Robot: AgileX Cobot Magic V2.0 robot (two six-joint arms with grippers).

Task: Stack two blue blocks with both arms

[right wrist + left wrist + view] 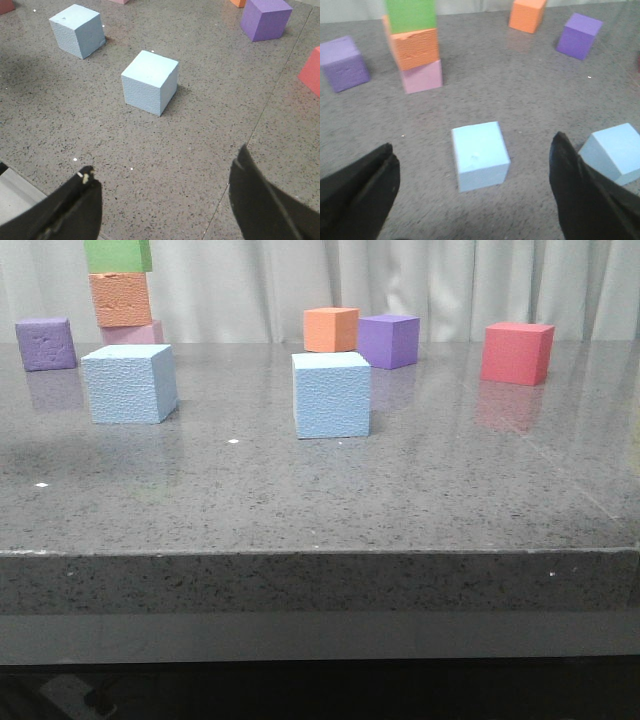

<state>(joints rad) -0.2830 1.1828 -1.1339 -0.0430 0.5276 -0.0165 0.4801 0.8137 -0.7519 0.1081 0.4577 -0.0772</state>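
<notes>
Two pale sky-blue blocks stand apart on the grey stone table. The left blue block [130,384] is near the coloured stack, and the middle blue block [331,395] is near the table's centre. Neither arm shows in the front view. My left gripper [473,142] is open and empty, above the table, with the left blue block [479,155] just ahead between its fingers. The middle block [615,152] sits partly behind one finger [580,195]. My right gripper [166,159] is open and empty, with the middle block [150,82] well ahead of it and the left block [78,30] farther off.
A stack of pink, orange and green cubes [120,295] stands at the back left beside a purple cube [46,344]. An orange cube [331,329], a purple cube [389,340] and a red cube [517,352] stand along the back. The table's front edge [320,555] is near.
</notes>
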